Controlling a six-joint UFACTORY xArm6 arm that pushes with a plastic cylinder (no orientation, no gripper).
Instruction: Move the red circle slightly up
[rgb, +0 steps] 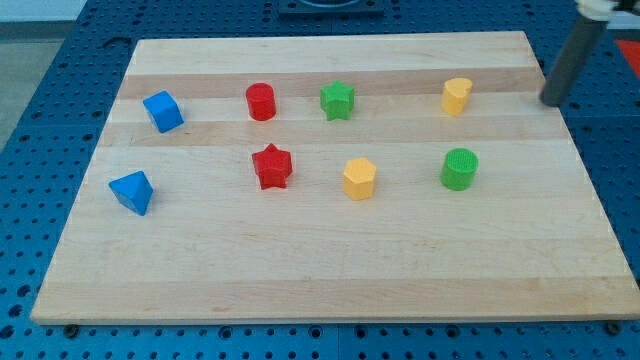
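A lab bench, by the look of it: a pale wooden counter (330, 270) sits on a blue perforated plate (40, 150) dotted with regular mounting holes, the kind of breadboard base used for fixing test rigs and experiment gear.

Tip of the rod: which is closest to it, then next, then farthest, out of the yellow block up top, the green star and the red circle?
From my tip, at the board's right edge:
1. Yellow block, top row, right.
2. Green star, top row, middle.
3. Red circle, top row, left of the star.
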